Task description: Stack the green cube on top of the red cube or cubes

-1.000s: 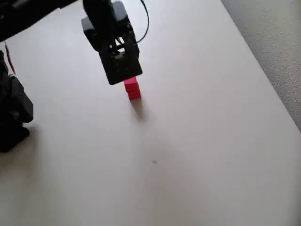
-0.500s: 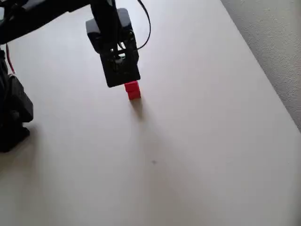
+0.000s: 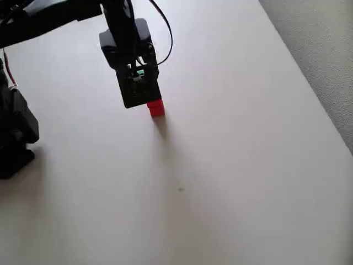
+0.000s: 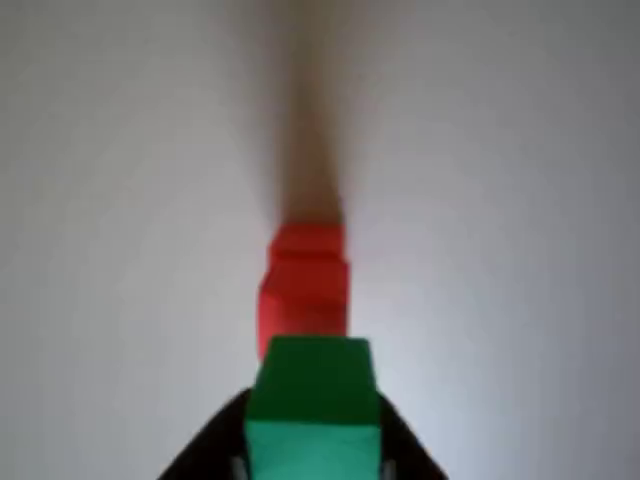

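End effector (image 4: 312, 462) gripping matte green cube (image 4: 312, 400), just above two stacked bright red cubes (image 4: 305, 290)

From overhead, the black two-finger gripper (image 3: 140, 91) covers most of the stack of small matte red cubes (image 3: 156, 108), leaving one red corner poking out at its five o'clock side; how many cubes stand there can't be counted from above. A tiny sliver of the small matte green cube (image 3: 140, 72) glints through the gripper's frame, too small to judge its pose. The wrist view is soft and blurry: the green cube (image 4: 313, 410) is cut off by the bottom edge, the black fingers (image 4: 205, 450) at seven and five o'clock are cropped too, and the green cube hides the red stack's (image 4: 304, 290) near end, so contact can't be told.
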### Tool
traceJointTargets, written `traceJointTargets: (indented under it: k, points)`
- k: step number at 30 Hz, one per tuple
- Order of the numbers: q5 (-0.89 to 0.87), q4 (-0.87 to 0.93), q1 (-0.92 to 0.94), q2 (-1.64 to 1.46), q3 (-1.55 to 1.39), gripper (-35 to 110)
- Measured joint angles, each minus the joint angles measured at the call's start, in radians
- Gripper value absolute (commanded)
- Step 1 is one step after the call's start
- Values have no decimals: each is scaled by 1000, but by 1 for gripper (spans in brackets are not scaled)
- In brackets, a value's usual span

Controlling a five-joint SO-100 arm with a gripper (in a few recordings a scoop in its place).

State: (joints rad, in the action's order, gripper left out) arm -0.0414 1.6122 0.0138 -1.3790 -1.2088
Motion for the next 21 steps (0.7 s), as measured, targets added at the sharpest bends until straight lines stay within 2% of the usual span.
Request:
traceJointTargets:
  k: [21]
  points:
    - [0, -32, 21, 0, -2, -2]
